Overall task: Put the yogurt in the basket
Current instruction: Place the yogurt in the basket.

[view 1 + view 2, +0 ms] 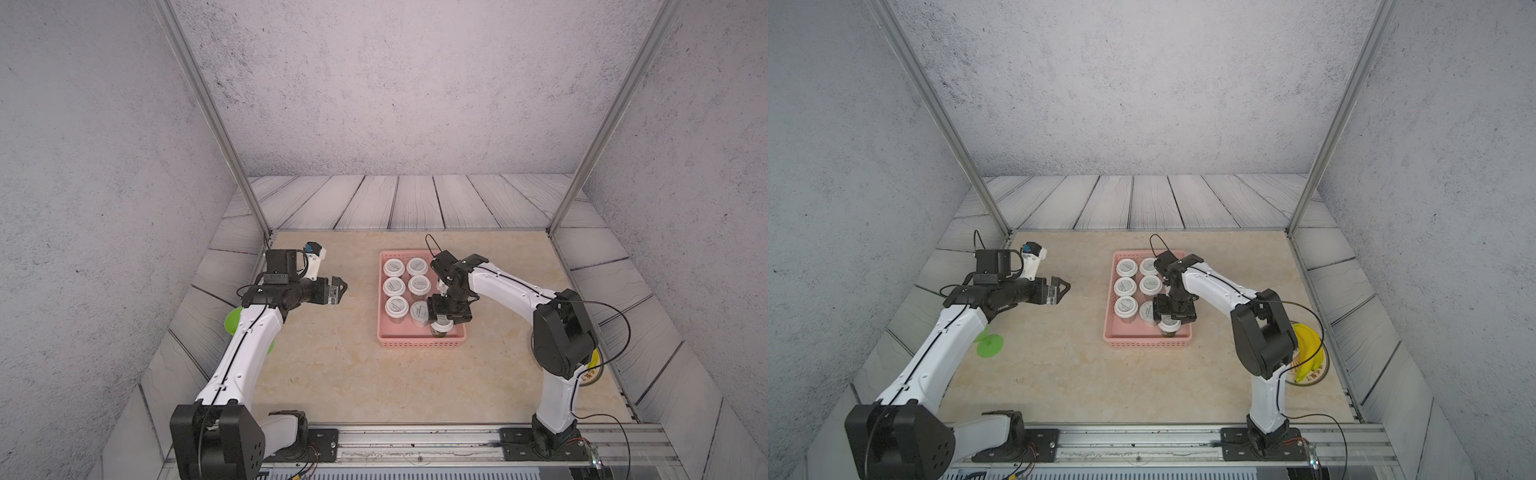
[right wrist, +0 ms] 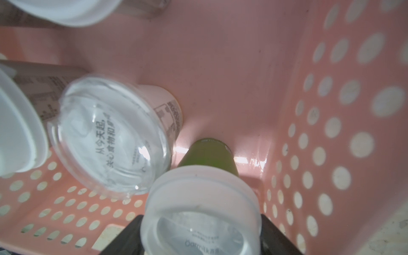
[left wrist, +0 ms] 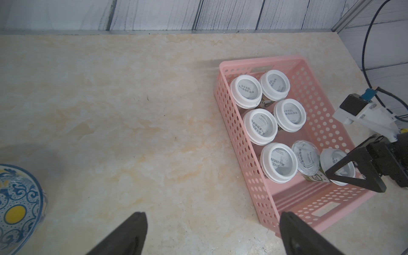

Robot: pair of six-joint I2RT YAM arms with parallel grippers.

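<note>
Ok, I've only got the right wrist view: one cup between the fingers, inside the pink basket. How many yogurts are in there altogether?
Observer: Seven yogurt cups are in the basket, counting the one at the right gripper.
Operator: And the left arm?
Observer: The left gripper hangs open above the table, apart from the basket.
Operator: Anything else on the table?
Observer: Bananas on a plate, partly behind the right arm.

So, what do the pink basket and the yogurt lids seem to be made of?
The basket looks like moulded plastic, matte pink: thin walls, even round holes. The yogurt lids seem smooth white plastic, faintly glossy; the tilted cup's lid looks clear plastic, with glints.
</note>
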